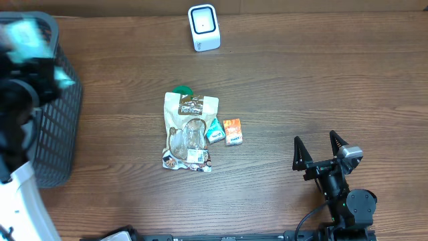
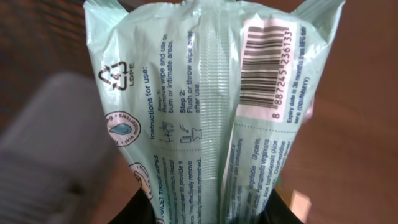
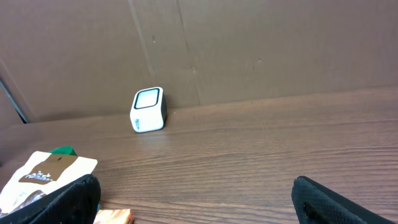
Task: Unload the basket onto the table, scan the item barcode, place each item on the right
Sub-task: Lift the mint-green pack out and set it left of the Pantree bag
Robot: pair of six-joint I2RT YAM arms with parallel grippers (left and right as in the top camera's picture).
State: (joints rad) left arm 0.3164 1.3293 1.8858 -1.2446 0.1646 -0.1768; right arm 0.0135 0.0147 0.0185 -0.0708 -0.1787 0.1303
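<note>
The left gripper [image 2: 205, 214] is clenched on the pack [image 2: 205, 112], far left of the scanner [image 1: 203, 27]; the right gripper [image 1: 321, 148] is released. The soft pack may sag or slip, turning its barcode [image 2: 264, 65] away from the scanner.

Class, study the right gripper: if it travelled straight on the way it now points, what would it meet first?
Likely nothing on the table: the right gripper faces bare wood, then the brown back wall. The scanner sits left of that line.
</note>
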